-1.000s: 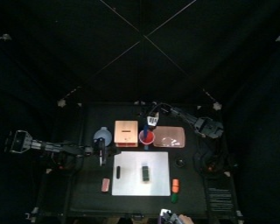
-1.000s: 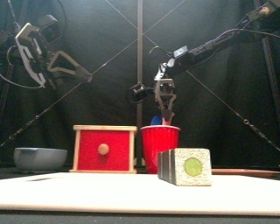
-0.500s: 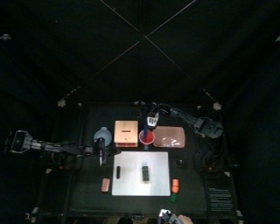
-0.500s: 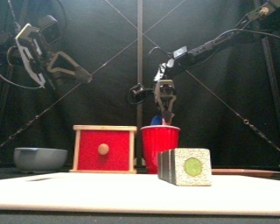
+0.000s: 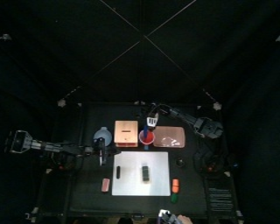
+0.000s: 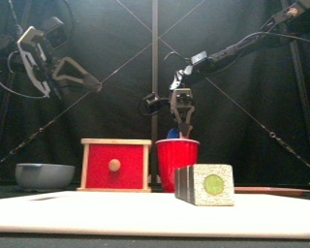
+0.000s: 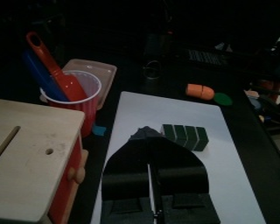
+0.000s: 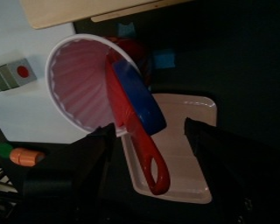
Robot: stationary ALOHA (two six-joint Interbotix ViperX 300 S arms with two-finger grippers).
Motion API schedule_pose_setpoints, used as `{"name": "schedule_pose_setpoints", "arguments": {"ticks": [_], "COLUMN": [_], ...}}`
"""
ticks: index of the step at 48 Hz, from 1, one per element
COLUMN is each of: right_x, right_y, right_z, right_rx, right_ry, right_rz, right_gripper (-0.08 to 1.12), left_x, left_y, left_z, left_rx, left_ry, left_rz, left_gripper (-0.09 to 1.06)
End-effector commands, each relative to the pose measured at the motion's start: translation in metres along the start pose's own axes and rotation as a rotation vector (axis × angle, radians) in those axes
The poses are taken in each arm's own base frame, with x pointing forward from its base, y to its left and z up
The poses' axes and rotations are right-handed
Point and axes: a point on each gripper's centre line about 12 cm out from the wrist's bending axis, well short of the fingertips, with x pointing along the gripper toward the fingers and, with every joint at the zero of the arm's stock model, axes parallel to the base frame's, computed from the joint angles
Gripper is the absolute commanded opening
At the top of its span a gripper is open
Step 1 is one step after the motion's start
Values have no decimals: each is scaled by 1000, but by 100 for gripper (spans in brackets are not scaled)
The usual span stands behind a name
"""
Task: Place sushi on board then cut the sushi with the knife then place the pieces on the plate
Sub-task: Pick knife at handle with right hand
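Sushi lies on the board, a little right of its middle, one pale end with a green centre facing the front. No gripper is touching it. In the left wrist view it shows as a short row of dark blocks.

A pink toy lies on the table just left of the board's front part. An orange toy lies just right of it.

Behind the board stands a row of things. The bowl is at the left, then the box with its red drawer front facing forward, then the cup just beside the box. The tray is at the right, close to the cup. A blue knife and a red knife stand in the cup, their handles sticking out past its rim.

The right gripper hangs straight above the cup, pointing down. Its jaws are spread apart on either side of the knife handles, gripping nothing; I cannot tell whether they touch them.

The left gripper hangs high over the left of the table, near the board's back left corner. Its jaws are pressed together and hold nothing.
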Motion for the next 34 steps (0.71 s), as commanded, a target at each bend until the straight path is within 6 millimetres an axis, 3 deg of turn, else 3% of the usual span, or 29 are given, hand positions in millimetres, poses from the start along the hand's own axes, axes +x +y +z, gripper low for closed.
{"name": "schedule_pose_setpoints", "arguments": {"ticks": [1,20,34], "right_x": [-17,-18,-19], "right_y": [6,6,8], "right_z": [4,5,5], "right_rx": [-19,-12,-14], "right_ry": [-43,-48,-43], "right_rz": [-18,-21,-18], "right_gripper": [91,41,27], "left_x": [1,0,1], "left_y": [0,0,1], "left_z": [5,3,3], "left_rx": [-4,-3,-3], "left_ry": [-19,-11,-11], "left_rz": [2,2,4], "left_gripper": [-3,-3,-3]}}
